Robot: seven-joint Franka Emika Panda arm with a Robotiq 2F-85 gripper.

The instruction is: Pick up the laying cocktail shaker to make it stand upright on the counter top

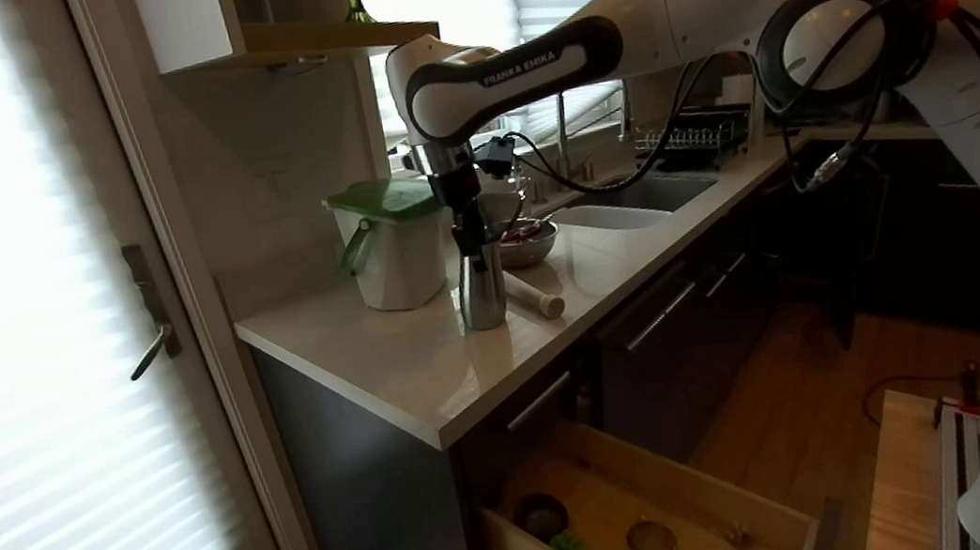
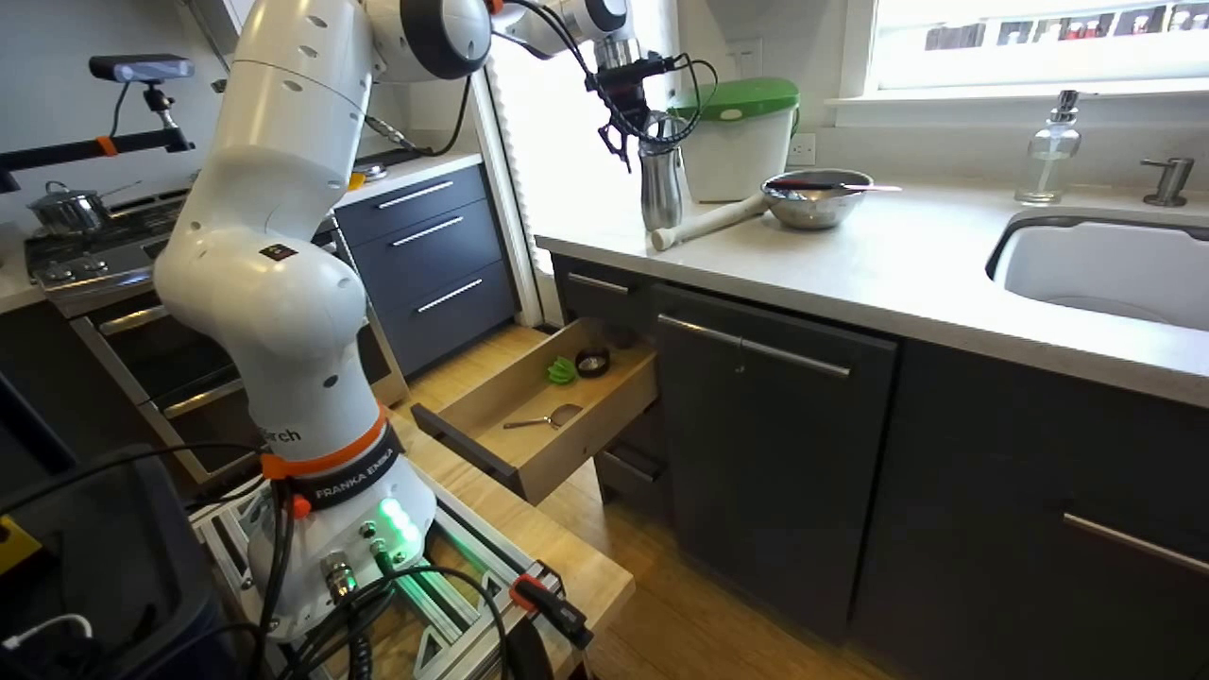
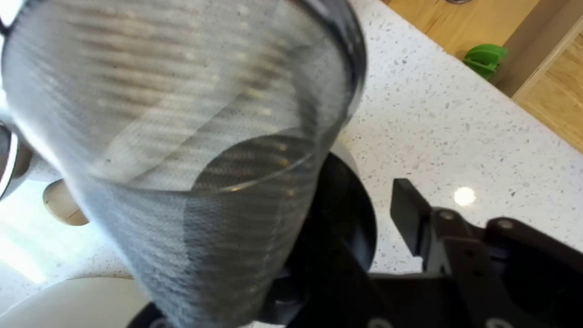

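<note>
A silver-grey metal cocktail shaker [image 2: 660, 198] stands upright on a pale, speckled stone bench [image 2: 897, 253], near the square front corner and just back from the front edge, as a white Franka Emika Panda arm [image 2: 260, 274] reaches across that edge with its claw [image 1: 478, 253] at the shaker's upper part. The claw is spread: in the wrist view a black finger [image 3: 411, 216] stands apart from the metal, with bench surface showing between the two. The opposite finger is largely hidden by the shaker, and whether it touches cannot be told. Just beside the shaker lies a pale wooden stick [image 2: 713, 220], its rounded end toward the front edge and its length running back toward a metal bowl [image 2: 818, 215] with a dark red utensil [image 2: 814, 185] across its rim. Near the back edge, a white bin [image 2: 741, 156] with a green lid [image 2: 751, 96] shows in both exterior views. Farther along from the corner, a glass soap dispenser [image 2: 1051, 151] stands by the back edge beside a white sink [image 2: 1115, 264]. Beneath the front edge, close to the corner, a wooden drawer [image 2: 586, 436] is pulled out; inside, as seen in an exterior view, are a small strainer [image 2: 565, 415], a dark round cup [image 2: 592, 371] and a bright green item [image 2: 561, 369] too small to identify.
</note>
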